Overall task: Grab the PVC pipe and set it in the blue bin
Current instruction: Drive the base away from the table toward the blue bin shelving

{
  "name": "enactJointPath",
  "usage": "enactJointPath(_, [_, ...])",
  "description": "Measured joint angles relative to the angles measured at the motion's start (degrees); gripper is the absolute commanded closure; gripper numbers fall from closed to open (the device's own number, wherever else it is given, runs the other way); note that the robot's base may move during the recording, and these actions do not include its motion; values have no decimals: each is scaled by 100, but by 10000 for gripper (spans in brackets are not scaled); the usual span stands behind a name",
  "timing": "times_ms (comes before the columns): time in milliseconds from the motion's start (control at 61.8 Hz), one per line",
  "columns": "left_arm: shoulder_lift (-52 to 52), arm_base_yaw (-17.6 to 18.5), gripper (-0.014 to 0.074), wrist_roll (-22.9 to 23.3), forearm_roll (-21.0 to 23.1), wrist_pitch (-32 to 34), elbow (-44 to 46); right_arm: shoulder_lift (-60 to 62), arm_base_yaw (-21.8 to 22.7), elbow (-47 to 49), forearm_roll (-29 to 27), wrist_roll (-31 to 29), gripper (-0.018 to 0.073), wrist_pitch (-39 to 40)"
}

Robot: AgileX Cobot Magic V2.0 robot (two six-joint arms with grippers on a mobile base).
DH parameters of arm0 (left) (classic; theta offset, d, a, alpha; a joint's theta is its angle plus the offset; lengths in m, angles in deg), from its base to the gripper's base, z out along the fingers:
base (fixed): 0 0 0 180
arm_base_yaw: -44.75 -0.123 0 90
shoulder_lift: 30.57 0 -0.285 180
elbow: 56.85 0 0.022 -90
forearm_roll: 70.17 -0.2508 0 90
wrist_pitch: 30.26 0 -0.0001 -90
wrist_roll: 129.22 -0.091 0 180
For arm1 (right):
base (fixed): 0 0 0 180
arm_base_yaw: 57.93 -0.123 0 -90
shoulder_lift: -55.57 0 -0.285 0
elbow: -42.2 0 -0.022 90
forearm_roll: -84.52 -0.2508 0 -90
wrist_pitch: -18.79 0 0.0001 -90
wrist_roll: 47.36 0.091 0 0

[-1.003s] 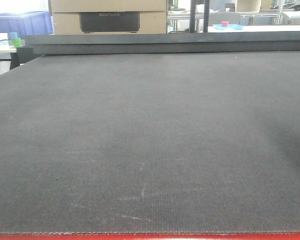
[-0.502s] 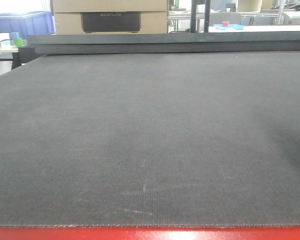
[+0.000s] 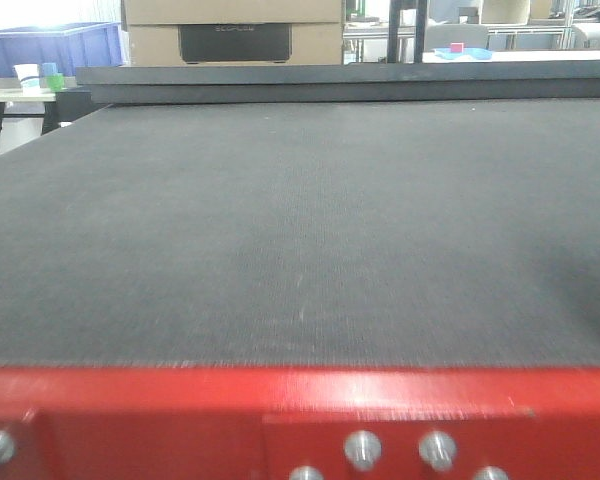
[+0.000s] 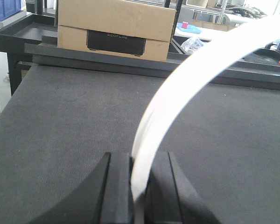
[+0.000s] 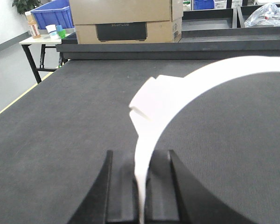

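Blue bin [image 5: 53, 14] sits way back left, past the far corner of the dark surface [image 5: 60, 140]; its inside can't be seen from here. In front of it are a bottle [image 5: 32, 24], label unreadable, and small cups [image 5: 52, 31]. In the front view, far right, a shallow blue tray [image 3: 473, 53] carries a pink block [image 3: 457, 46]. A cardboard box [image 4: 115, 25] stands at the back edge, its black panel reading ECOFLOW. Left gripper [image 4: 139, 161]: jaws closed narrow on the white PVC pipe [image 4: 177, 88], which arcs up to the right above the surface. Right gripper [image 5: 139, 158]: jaws pinching white pipe too, below a blocky fitting [image 5: 149, 100]. The pipe is well apart from the bin.
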Motion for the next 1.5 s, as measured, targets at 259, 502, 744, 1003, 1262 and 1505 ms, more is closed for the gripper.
enactJointPath(259, [-26, 0, 707, 0, 0, 0, 0, 0, 0, 0, 0, 14, 727, 0])
enactJointPath(502, [-26, 0, 707, 0, 0, 14, 0, 0, 0, 0, 0, 14, 727, 0])
enactJointPath(744, [-26, 0, 707, 0, 0, 14, 0, 0, 0, 0, 0, 1, 727, 0])
enactJointPath(1003, [-26, 0, 707, 0, 0, 14, 0, 0, 0, 0, 0, 13, 727, 0])
enactJointPath(1262, [-26, 0, 707, 0, 0, 14, 0, 0, 0, 0, 0, 13, 727, 0])
enactJointPath(1505, [-26, 0, 707, 0, 0, 14, 0, 0, 0, 0, 0, 1, 727, 0])
